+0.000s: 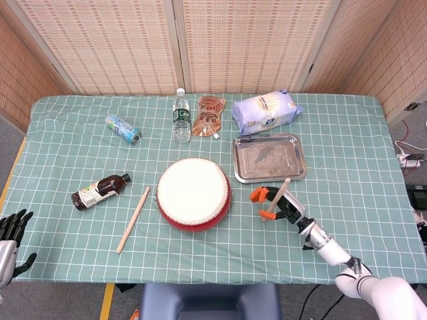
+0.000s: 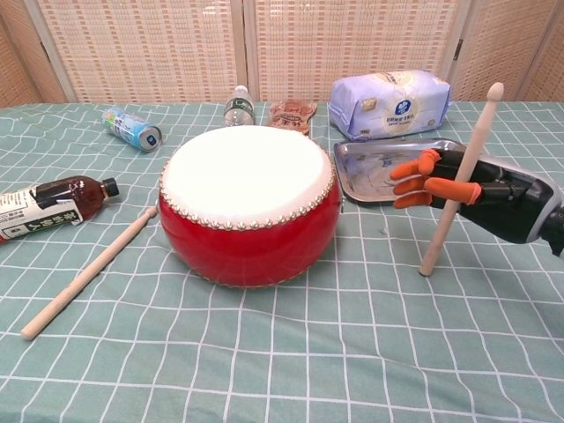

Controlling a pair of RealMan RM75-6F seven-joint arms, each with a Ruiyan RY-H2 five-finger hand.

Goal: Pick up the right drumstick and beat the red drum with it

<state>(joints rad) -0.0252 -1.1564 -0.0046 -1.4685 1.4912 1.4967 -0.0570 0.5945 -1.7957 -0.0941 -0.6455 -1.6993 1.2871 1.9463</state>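
Right hand [image 2: 480, 192]: grips the right drumstick [image 2: 461, 181] mid-shaft, nearly upright, so its lower tip hovers near the cloth.
Red drum [image 1: 193, 193]: centre table, left of the stick, within swing.
Left hand [image 1: 10, 230]: idle, fingers apart, holds nothing.

Blk right hand [image 2: 493, 198] w/ orange fingertips [image 2: 414, 169], white forearm.

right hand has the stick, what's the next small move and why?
Probably lift and swing it left toward the red drum. The right hand holds the right drumstick nearly upright, its lower tip at or near the cloth, beside the drum rather than over it. The stick must clear the rim before it can tip down onto the white drumhead.
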